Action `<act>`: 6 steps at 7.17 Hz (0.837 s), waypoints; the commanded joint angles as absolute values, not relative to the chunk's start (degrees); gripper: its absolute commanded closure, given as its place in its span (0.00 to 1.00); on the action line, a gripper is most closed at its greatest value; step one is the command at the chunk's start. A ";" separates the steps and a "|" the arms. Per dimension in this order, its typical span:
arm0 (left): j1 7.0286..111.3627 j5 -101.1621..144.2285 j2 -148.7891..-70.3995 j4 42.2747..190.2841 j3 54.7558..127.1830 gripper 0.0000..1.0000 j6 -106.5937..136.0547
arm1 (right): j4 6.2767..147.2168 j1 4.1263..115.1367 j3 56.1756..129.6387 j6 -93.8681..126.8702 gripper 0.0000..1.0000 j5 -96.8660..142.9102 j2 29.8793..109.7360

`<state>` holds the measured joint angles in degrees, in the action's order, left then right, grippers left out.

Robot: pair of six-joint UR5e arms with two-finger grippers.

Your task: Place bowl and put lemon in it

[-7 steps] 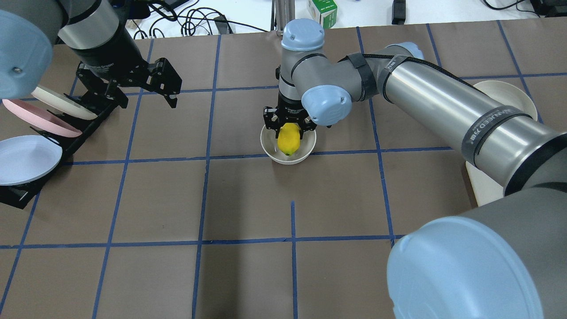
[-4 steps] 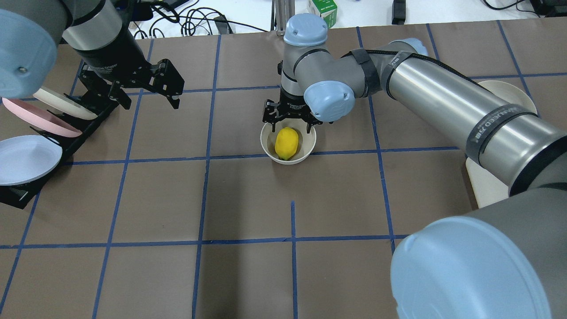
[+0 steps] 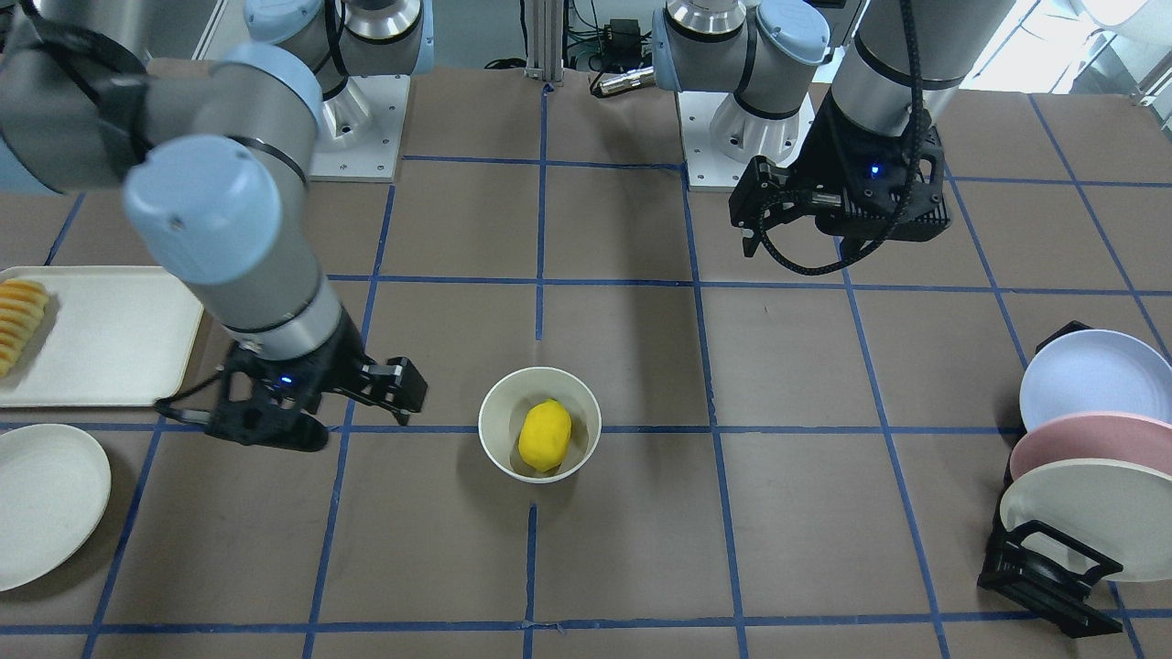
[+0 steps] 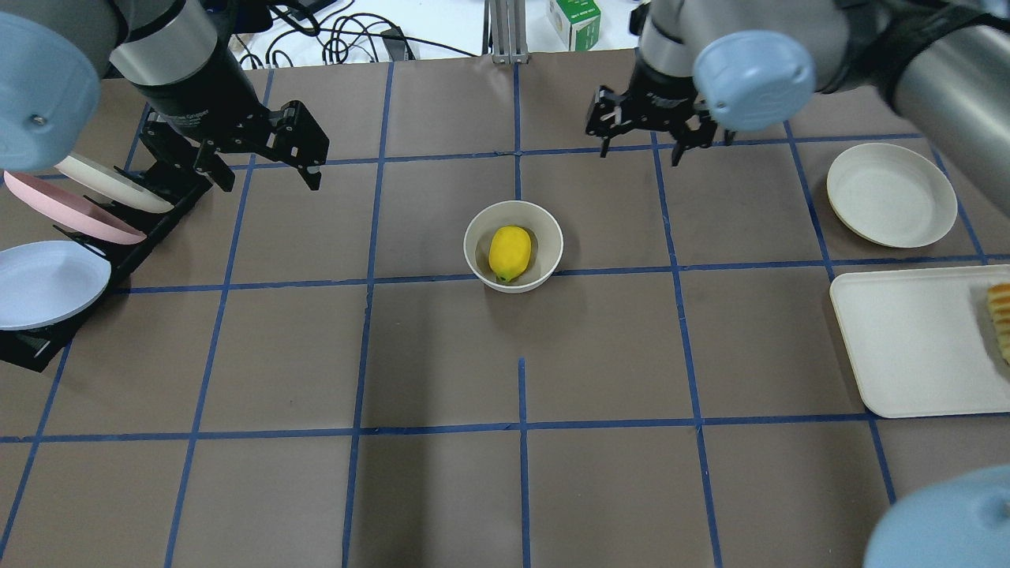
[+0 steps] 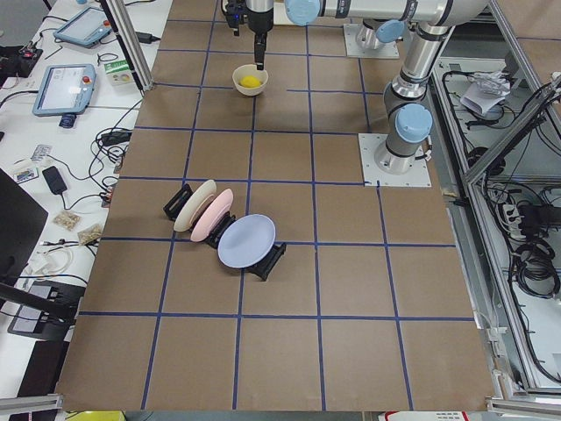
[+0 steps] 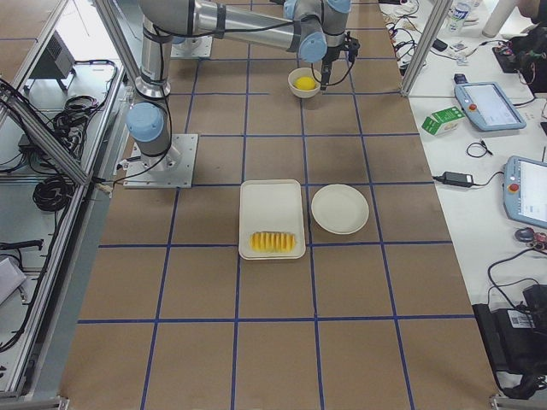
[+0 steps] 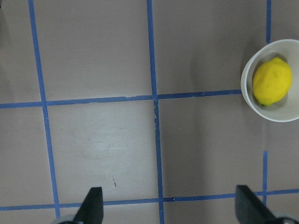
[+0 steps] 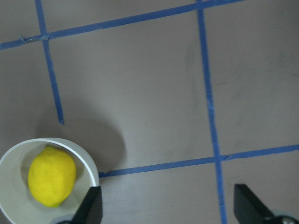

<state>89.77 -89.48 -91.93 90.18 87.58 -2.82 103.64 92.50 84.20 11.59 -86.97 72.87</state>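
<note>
The off-white bowl [image 4: 476, 235] stands upright on the brown table near its middle, and the yellow lemon [image 4: 509, 252] lies inside it. Both also show in the front view, the bowl [image 3: 495, 401] and the lemon [image 3: 545, 436]. My right gripper [image 4: 640, 151] is open and empty, raised behind and to the right of the bowl. Its wrist view has the bowl [image 8: 91, 164] and lemon [image 8: 51, 176] at lower left. My left gripper [image 4: 267, 175] is open and empty, far to the bowl's left. Its wrist view has the bowl [image 7: 246, 95] and lemon [image 7: 272, 81] at upper right.
A black rack with three plates [image 4: 55, 276] stands at the left edge, close under my left arm. A cream plate [image 4: 892, 193] and a white tray [image 4: 907, 339] with ridged yellow-orange sliced food [image 4: 1000, 319] lie at the right. A green carton [image 4: 574, 20] is beyond the far edge.
My right gripper has let go of the lemon, which now rests in the bowl, and has risen and moved away to the far right. My left gripper has barely moved.
</note>
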 commanded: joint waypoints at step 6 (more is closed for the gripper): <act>89.82 -89.47 -92.20 90.09 87.45 0.00 -2.81 | 94.04 89.90 85.34 6.50 0.00 -87.56 83.94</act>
<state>89.83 -89.47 -92.19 90.09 87.45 -2.81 94.41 88.26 85.19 6.36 -89.95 83.86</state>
